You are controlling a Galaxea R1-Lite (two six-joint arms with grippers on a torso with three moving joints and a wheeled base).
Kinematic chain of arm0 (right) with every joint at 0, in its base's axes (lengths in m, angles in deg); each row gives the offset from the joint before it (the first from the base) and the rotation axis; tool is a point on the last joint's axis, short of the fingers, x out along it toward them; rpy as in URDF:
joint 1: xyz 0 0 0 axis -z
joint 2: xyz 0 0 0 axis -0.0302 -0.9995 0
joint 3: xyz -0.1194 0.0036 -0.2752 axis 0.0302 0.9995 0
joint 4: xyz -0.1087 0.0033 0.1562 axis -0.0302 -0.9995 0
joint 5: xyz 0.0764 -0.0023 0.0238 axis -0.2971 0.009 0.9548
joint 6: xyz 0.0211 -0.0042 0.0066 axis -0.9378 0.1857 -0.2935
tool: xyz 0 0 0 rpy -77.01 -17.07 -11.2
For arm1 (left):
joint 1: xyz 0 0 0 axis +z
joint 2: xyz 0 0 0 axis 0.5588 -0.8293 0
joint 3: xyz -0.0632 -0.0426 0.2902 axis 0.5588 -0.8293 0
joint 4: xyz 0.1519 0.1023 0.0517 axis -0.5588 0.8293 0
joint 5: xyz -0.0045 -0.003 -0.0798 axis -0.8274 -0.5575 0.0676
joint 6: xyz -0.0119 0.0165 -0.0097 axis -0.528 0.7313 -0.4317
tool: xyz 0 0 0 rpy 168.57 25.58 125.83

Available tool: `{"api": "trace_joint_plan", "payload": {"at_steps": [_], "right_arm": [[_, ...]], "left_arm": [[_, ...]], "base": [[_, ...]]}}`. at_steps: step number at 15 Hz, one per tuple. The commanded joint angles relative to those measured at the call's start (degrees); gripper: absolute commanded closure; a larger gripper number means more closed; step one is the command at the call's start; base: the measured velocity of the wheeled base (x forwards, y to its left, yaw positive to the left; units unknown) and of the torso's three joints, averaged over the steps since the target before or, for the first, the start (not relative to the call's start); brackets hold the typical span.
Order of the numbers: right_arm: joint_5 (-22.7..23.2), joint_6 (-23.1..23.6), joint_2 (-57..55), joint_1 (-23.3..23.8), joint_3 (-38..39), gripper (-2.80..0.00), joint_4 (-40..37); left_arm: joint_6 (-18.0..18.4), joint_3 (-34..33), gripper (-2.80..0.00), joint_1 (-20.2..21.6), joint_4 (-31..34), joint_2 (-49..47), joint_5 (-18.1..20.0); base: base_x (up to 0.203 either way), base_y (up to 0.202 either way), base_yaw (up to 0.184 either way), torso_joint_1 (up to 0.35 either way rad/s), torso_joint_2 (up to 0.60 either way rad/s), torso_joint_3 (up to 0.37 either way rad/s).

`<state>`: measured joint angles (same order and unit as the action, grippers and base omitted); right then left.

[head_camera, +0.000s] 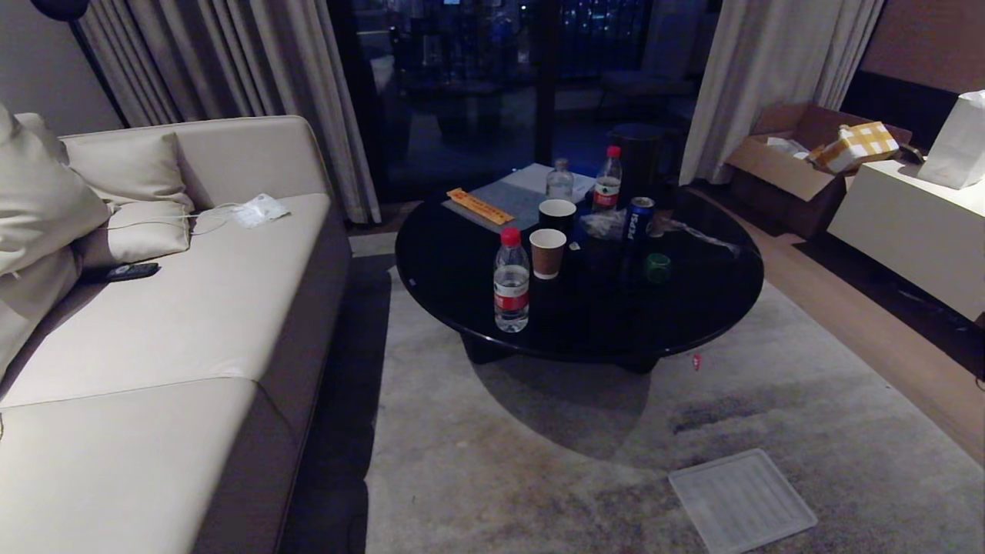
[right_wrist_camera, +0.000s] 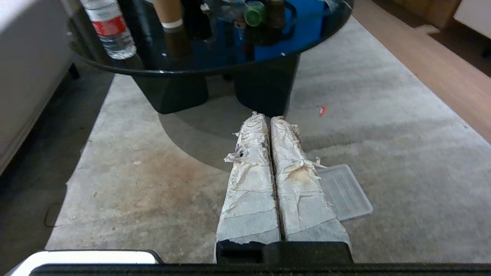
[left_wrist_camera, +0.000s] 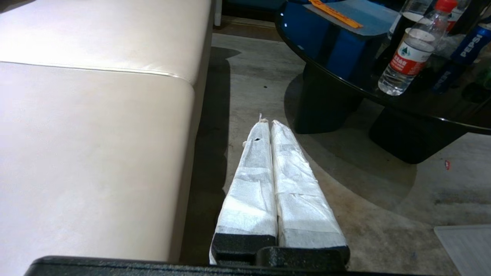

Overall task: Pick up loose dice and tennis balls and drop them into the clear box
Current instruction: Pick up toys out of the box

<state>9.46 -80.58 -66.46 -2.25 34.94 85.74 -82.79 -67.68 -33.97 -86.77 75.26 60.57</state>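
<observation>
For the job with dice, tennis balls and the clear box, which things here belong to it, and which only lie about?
Belonging to the job:
- Clear box on the carpet; no dice or tennis balls in view.
- Left end effector, shut.
- Right end effector, shut.

Just lying about:
- Water bottle, paper cup and Pepsi can on the black table.
- Sofa.

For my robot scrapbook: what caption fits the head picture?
Round black table with bottles and cups, sofa beside it, clear box on the rug.

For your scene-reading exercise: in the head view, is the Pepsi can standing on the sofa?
No, the Pepsi can stands upright on the round black table, among bottles and cups, apart from the sofa.
</observation>
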Motion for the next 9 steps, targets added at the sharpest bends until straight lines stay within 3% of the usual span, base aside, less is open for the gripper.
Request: {"api": "trace_joint_plan", "payload": {"at_steps": [1,7,9], "right_arm": [[0.02,-0.02,-0.07,-0.02,0.53,0.00,0.02],[0.02,-0.02,-0.07,-0.02,0.59,0.00,0.02],[0.02,-0.02,-0.07,-0.02,0.62,0.00,0.02]], "left_arm": [[-0.10,0.00,0.00,0.00,-0.02,0.04,0.00],[-0.27,0.00,0.00,0.00,-0.02,0.03,-0.08],[-0.27,0.00,0.00,0.00,-0.02,0.11,-0.08]], "base": [[0.000,0.000,0.000,0.000,0.00,0.000],[0.000,0.000,0.000,0.000,0.00,0.000],[0.106,0.000,-0.003,0.002,0.00,0.002]]}}
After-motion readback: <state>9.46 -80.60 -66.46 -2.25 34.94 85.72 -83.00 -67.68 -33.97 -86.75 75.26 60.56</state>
